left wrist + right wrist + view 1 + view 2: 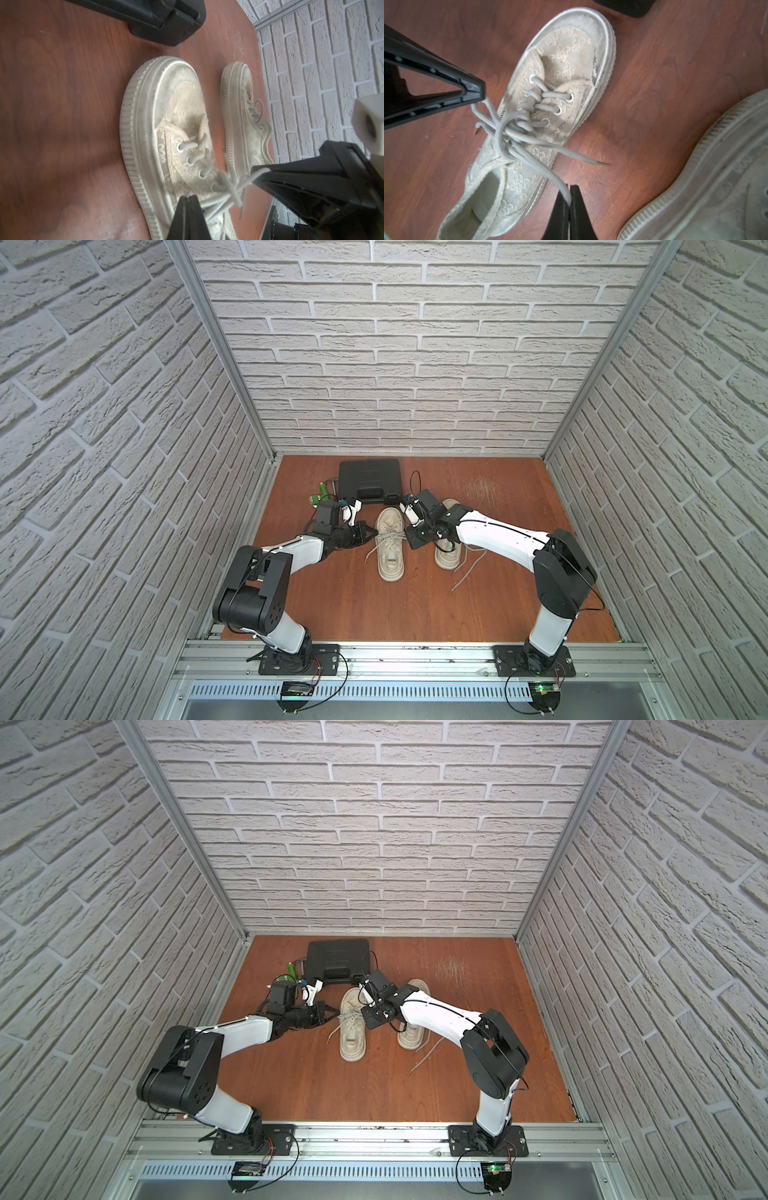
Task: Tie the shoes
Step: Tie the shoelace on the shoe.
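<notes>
Right shoe (451, 560) half hidden under right arm (494, 531).

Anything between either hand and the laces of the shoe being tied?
Nothing visible. The left hand and right hand are each shut on the laces of the shoe between them.

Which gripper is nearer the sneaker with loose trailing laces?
Right. The right gripper pinches a lace in the gap beside the loose-laced sneaker; the left gripper is beyond the other sneaker, on its far side.
</notes>
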`<state>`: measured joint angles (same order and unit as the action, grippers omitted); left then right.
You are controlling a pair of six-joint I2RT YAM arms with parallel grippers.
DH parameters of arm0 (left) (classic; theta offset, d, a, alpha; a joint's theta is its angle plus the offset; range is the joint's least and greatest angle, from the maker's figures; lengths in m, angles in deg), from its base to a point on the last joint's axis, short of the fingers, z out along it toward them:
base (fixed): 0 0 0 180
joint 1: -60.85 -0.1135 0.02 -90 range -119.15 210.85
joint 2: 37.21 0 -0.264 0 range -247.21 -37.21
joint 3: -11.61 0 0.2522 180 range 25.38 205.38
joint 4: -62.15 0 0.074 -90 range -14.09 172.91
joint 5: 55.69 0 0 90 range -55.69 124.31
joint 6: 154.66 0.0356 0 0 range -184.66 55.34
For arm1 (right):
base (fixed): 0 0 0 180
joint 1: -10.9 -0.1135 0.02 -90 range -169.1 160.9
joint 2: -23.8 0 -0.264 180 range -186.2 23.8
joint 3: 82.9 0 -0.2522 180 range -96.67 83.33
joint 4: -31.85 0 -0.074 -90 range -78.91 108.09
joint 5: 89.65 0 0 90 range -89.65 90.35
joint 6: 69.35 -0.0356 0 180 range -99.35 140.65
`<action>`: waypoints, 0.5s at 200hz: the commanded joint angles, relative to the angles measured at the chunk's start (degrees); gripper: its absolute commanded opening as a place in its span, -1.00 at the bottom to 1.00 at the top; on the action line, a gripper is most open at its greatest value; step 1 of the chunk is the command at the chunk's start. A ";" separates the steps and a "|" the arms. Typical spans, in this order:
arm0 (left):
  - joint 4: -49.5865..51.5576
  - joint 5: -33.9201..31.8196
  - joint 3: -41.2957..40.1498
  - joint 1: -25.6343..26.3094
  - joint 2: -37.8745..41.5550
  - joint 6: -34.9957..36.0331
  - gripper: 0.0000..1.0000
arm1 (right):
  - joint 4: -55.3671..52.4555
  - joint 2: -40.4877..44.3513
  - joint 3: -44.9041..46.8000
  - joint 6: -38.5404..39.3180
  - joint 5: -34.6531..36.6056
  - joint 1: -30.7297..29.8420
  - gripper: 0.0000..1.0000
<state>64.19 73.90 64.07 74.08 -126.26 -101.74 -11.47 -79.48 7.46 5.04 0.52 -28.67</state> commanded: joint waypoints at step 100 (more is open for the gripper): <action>2.15 -1.14 -2.12 -4.33 3.36 2.11 -1.00 | -5.44 2.30 0.69 2.61 10.31 0.72 -0.95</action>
<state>66.26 73.38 63.11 70.92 -124.65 -100.69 -14.79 -79.48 7.48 6.59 7.07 -28.41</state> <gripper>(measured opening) 0.066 0.066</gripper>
